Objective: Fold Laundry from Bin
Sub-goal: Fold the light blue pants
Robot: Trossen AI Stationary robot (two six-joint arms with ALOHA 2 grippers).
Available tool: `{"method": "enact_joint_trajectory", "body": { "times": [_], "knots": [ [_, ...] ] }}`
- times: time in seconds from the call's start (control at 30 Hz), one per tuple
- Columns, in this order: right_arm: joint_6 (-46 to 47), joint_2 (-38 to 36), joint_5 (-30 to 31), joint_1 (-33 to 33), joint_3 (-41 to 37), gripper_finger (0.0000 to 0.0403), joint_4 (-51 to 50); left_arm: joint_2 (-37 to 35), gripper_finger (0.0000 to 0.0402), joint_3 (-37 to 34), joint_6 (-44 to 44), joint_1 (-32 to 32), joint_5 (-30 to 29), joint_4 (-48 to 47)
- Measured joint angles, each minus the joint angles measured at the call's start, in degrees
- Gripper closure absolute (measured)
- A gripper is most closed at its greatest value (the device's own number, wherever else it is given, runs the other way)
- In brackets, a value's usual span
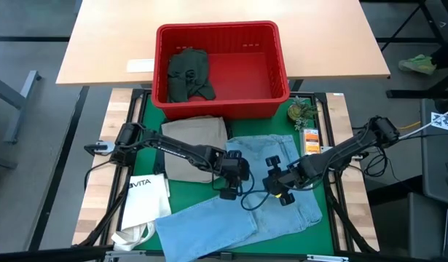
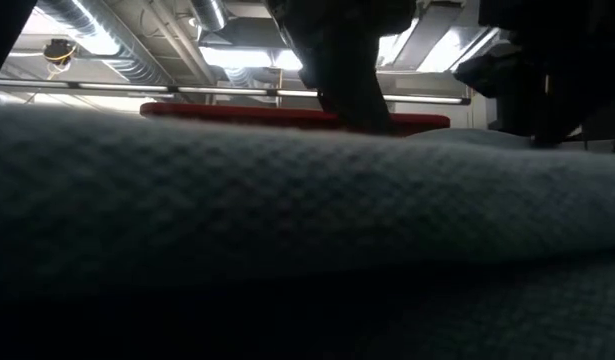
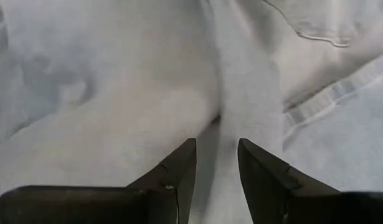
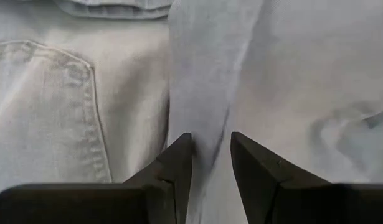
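Light blue jeans (image 1: 260, 196), khaki trousers (image 1: 194, 142), dark green garment (image 1: 187, 73), red bin (image 1: 271, 105).

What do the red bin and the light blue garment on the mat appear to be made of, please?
The bin looks like moulded plastic, slightly glossy: its walls are rigid, finely slotted and evenly red. The light blue jeans look like washed denim, matte and soft: the right wrist view shows a stitched pocket and seams, and the cloth bunches into a ridge between each gripper's fingers.

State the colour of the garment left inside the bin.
Dark green, against the red bin; clearest in the high view.
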Motion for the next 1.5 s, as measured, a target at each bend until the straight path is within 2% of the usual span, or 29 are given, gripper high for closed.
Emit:
{"method": "enact_joint_trajectory", "body": {
  "times": [0.13, 0.4, 0.53, 0.67, 0.8, 0.87, 0.9, 1.0, 1.17, 1.27, 1.37, 1.5],
  "knots": [
    [-0.02, 1.09, -2.47, -0.02, 0.0, 0.029, 0.37, 0.03, 0.0278, 0.0, -0.94, 0.25, 0.55, -0.02],
    [-0.02, 2.36, -2.81, -0.02, -0.02, 0.029, 1.42, 2.19, 0.0216, -0.09, -4.15, -0.75, 3.21, 0.29],
    [-0.02, 2.88, -2.8, -0.02, -0.02, 0.0291, 1.4, 3.13, 0.0212, -0.09, -4.21, -0.88, 1.97, 0.31],
    [0.0, 3.27, -2.5, -0.02, -0.02, 0.0317, 1.38, 3.32, 0.0254, -0.09, -6.31, -1.22, -1.75, 0.49],
    [0.01, 3.27, 0.46, -0.02, -0.02, 0.038, 1.16, 3.34, 0.034, -0.09, -9.69, -2.61, -9.45, 0.13],
    [-0.03, 3.29, 2.77, 0.03, -0.02, 0.0393, 0.95, 3.34, 0.0382, -0.09, -10.2, -3.64, -14.08, -0.09],
    [0.0, 3.27, 3.9, 0.03, -0.02, 0.0391, 0.95, 3.34, 0.0388, -0.09, -10.28, -4.14, -16.26, -0.12],
    [0.0, 3.27, 6.64, 0.03, -0.02, 0.0379, 0.66, 3.34, 0.0389, -0.09, -10.33, -5.84, -22.7, -0.14],
    [-0.02, 3.27, 13.24, 0.03, 0.76, 0.0396, -3.39, 3.34, 0.0393, -0.09, -10.24, -8.65, -33.72, -0.02],
    [-0.01, 3.24, 16.65, 0.05, 0.98, 0.039, -4.39, 3.34, 0.0393, -0.09, -10.17, -9.82, -38.46, -0.01],
    [-0.05, 3.24, 16.02, 0.05, 1.05, 0.0384, -4.67, 3.34, 0.0391, -0.09, -10.13, -10.59, -37.79, -0.01],
    [-0.44, 3.24, 10.04, 0.05, 1.07, 0.0389, -4.52, 3.37, 0.0384, -0.08, -10.11, -11.04, -33.21, 0.18]
  ]
}}
